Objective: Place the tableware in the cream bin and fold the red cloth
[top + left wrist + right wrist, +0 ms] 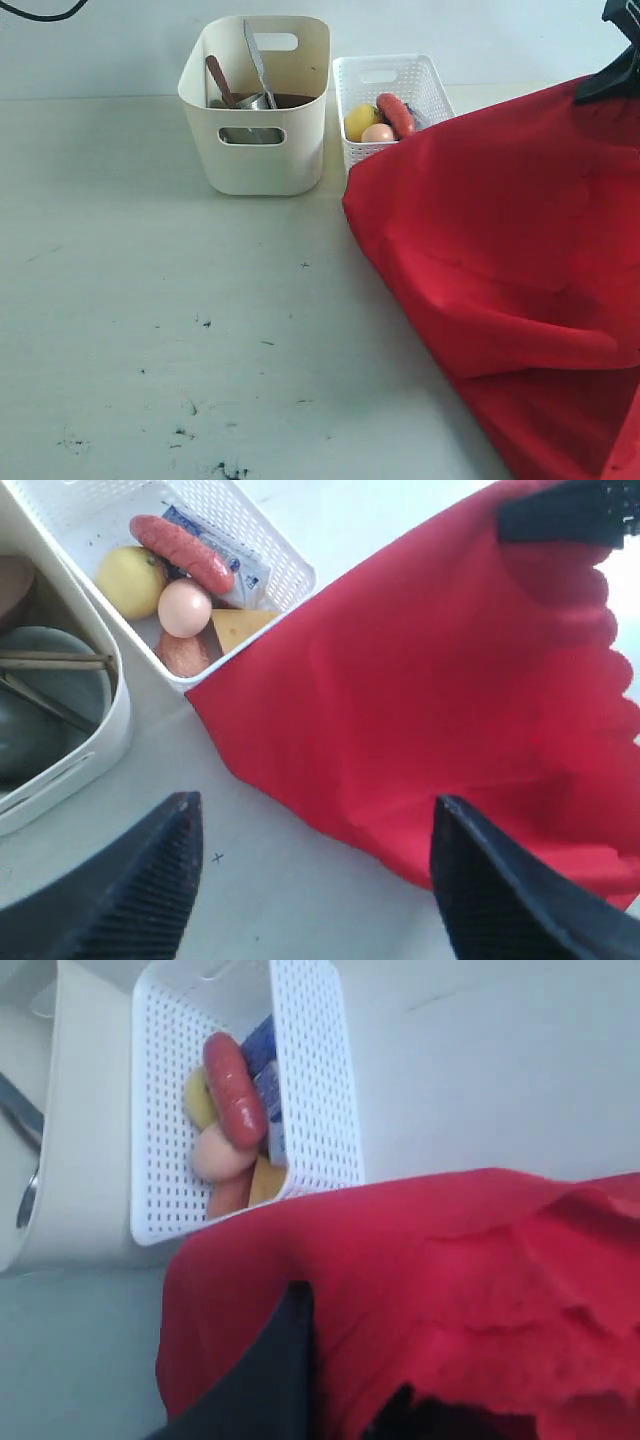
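Pale counter (pixel 150 300), flecked with dark marks on its near side, carries everything. At the far centre stands the cream bin (pixel 260 165), holding the dark wooden spoon (pixel 219 80), the steel knife (pixel 257 60), the steel cup (pixel 255 102) and the brown plate (pixel 295 100). The left wrist view also shows the thin handles inside the bin.

Just right of the bin sits the white lattice basket (pixel 430 85) with a lemon (pixel 360 120), an egg (pixel 378 133), a sausage (pixel 396 113), a blue-white carton (pixel 235 560) and cheese (pixel 240 628).

The red cloth (pixel 500 270) fills the right side, unfolded, and in the exterior view its edge hides the basket's near right corner. The right tool (pixel 612 82) is pressed together on the cloth's far right part, which hangs up from the counter. The left tool (pixel 318 815) is spread wide and holds nothing, above the cloth's left edge.
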You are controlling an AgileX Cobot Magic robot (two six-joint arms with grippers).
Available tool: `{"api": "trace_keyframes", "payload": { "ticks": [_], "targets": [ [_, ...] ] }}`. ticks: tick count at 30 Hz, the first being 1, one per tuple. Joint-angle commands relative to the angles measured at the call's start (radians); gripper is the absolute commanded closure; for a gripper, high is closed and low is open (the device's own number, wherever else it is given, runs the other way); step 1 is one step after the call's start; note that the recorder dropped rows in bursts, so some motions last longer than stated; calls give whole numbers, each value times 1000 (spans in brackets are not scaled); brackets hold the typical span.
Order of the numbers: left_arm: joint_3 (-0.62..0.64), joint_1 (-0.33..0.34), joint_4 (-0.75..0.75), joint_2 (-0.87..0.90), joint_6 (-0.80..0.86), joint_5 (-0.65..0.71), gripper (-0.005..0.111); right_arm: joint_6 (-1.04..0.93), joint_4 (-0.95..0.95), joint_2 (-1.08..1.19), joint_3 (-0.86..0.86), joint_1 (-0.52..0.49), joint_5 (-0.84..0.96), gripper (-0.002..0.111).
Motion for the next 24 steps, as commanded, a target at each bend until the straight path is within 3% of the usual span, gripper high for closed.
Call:
{"api": "trace_keyframes", "payload": {
  "ticks": [1,6,11,14,18,20,24],
  "targets": [
    [5,5,-9,-12,10,-5,43,53,-34,83,-62,-4,34,108],
    [5,5,-9,-12,10,-5,43,65,-57,144,-60,-4,62,108],
    [5,5,-9,-12,10,-5,43,173,-162,177,-60,-4,-37,104],
    [5,5,-9,-12,10,-5,43,190,-201,212,-60,-4,-99,88],
    [5,5,-9,-12,10,-5,43,188,-201,242,-62,-4,-206,58],
    [5,5,-6,-12,6,-5,43,188,-213,221,-64,-4,-236,52],
    [5,5,6,-12,4,-5,43,188,-244,148,-74,-4,-216,49]
  ]
}}
